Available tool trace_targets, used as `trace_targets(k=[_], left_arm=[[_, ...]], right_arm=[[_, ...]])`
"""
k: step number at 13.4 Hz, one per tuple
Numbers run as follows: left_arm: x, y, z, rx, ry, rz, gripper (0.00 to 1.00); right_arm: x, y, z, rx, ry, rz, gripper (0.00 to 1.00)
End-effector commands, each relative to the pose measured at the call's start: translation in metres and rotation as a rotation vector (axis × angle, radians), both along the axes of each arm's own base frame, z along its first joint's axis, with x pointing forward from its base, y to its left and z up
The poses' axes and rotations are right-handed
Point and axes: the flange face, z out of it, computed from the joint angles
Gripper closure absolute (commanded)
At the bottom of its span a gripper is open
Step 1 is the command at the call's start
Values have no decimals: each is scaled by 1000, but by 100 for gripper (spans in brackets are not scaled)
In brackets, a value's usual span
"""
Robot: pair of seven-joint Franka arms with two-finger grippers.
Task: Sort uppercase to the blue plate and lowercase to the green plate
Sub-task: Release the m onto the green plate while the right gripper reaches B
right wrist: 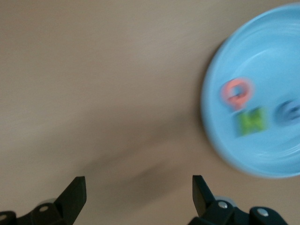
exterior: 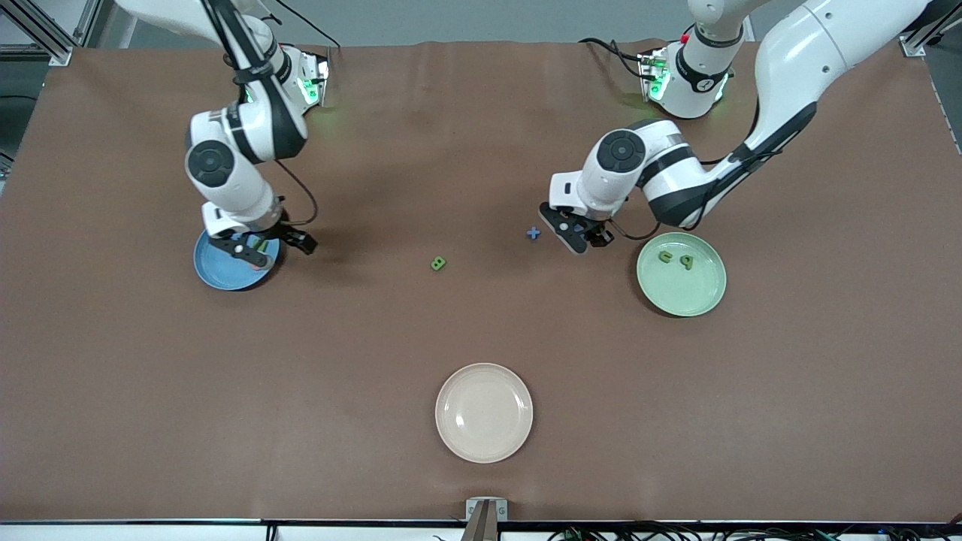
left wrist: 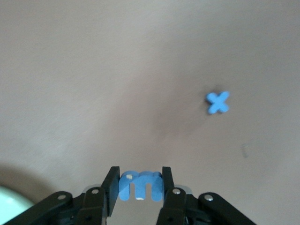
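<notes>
My left gripper (exterior: 577,234) hangs over the table between the blue x (exterior: 533,234) and the green plate (exterior: 688,294), shut on the blue three-pronged lowercase letter (left wrist: 140,185). The blue x (left wrist: 218,102) lies flat on the table. Two green lowercase letters (exterior: 666,256) (exterior: 686,261) lie in the green plate. My right gripper (exterior: 252,252) is above the table just beside the blue plate (exterior: 225,282), open with nothing between its fingers (right wrist: 139,194). In the blue plate (right wrist: 267,61) lie the pink Q (right wrist: 236,92), the green N (right wrist: 252,122) and a blue ring-shaped letter (right wrist: 288,111). The green B (exterior: 438,263) lies on the table between the two plates.
A cream plate (exterior: 484,412) sits nearer to the front camera than the green B, with nothing in it. The brown mat (exterior: 481,338) covers the whole table.
</notes>
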Motion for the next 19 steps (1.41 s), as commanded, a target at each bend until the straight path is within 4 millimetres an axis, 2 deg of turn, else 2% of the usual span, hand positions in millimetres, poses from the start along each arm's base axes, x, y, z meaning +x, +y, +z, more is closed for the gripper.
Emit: trace_targets(k=[1,4,6,7,9,11,13,17,19], left_arm=[[10,30,13,47,-23,1,97],[30,71,15,66,-13,54,97],[44,101,13,73,-19,108,96],[50,115,11,88,-38,122,96],[64,142,1,112,-63,153,96],[71,155,-7,119,-80,163,96],[80,166,-18,119,-85,178,96],[89,157,-40,114,-95,194,96],[91,156,-49,117,-100,208,96]], right_arm=[[33,45,-11,39,6,-72,0],[51,118,-29,31,-19,-132,0],[60,171,-50,2,-50,-189,0],[60,191,-64,-12,-56,-211,0],[57,224,-75,20,-55,-225,0],[55,240,-81,41,-43,-237,0],[51,244,-83,54,-32,-252,0],[27,269,-85,48,-14,-255,0],[18,275,-87,37,1,-255,0]])
